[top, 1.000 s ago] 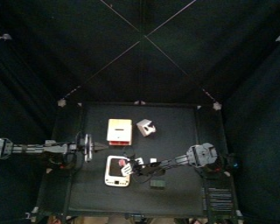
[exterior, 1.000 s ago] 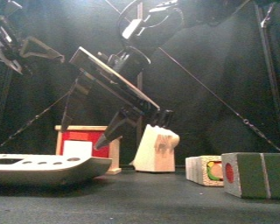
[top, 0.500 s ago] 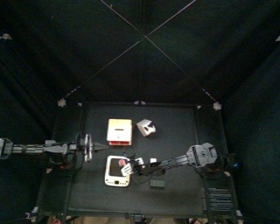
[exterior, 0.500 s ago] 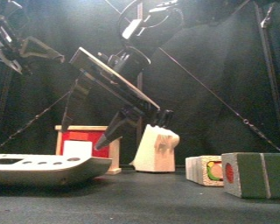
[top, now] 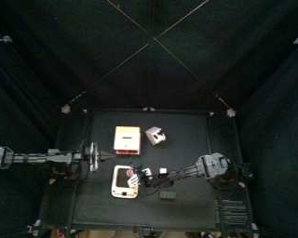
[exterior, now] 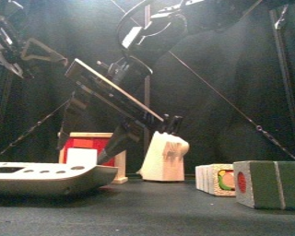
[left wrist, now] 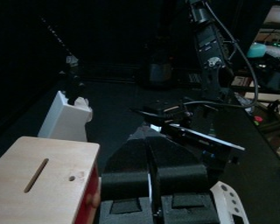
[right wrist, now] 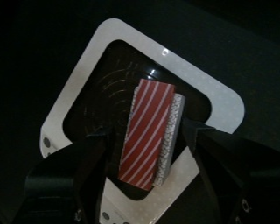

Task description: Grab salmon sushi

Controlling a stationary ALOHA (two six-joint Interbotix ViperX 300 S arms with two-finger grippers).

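Right gripper point(right wrist: 154, 149) sits low over the white toy cooktop, its jaws spread to either side of the salmon sushi point(right wrist: 152, 131), a striped orange-and-white piece lying on the cooktop's flat dark plate. In the right wrist view the jaws flank the piece closely, but I cannot tell whether they already press on it. From the top view the right arm reaches across to the cooktop point(top: 120, 186) at the front left of the bench point(top: 196, 130).

The step in hand looks like the grasp itself. To do it well, keep the gripper centred so both jaws meet the long sides together, go down far enough to catch the rice under the fish, then close gently: the piece looks soft and could squash or tip. Lift straight up, clear of the cooktop's rim.

Left gripper point(left wrist: 154, 171) rests with its jaws together, empty, beside the wooden box point(left wrist: 43, 175), near the bench's left edge.
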